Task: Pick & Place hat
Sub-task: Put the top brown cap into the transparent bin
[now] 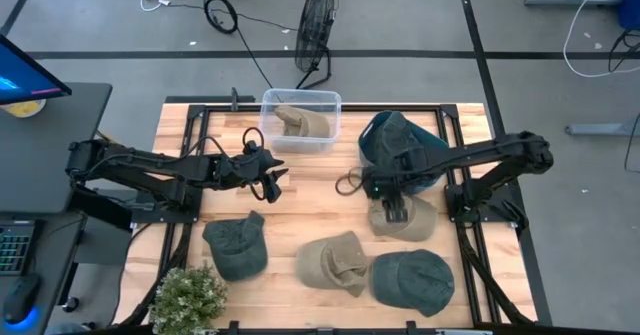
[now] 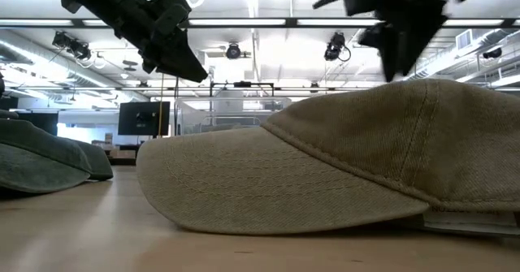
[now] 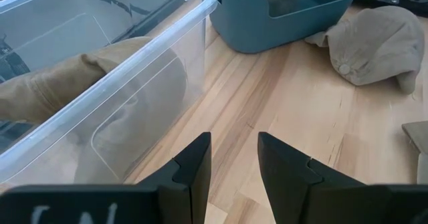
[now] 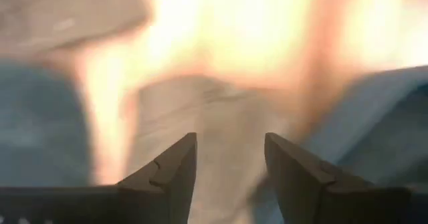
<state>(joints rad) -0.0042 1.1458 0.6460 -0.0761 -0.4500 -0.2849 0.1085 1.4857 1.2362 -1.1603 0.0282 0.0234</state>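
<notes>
Six hats lie about the table. One tan hat [image 1: 300, 121] lies in the clear bin [image 1: 268, 110], and a dark green hat [image 1: 392, 135] sits in the blue bin [image 1: 372, 155]. On the table rest a tan hat [image 1: 415, 223], a second tan hat [image 1: 335, 263] and two dark green hats [image 1: 237, 247] [image 1: 412, 280]. My right gripper [image 1: 393, 211] [image 4: 231, 164] hovers open above the tan hat [image 4: 214, 130] by the blue bin. My left gripper [image 1: 270, 182] [image 3: 234, 170] is open, in the air beside the clear bin [image 3: 134, 103].
A potted plant [image 1: 188, 297] stands at the near left corner. The clear and blue bins take up the far middle of the table. Bare wood [image 1: 310, 195] shows between the two grippers. In the low view the near tan hat [image 2: 341, 174] fills the foreground.
</notes>
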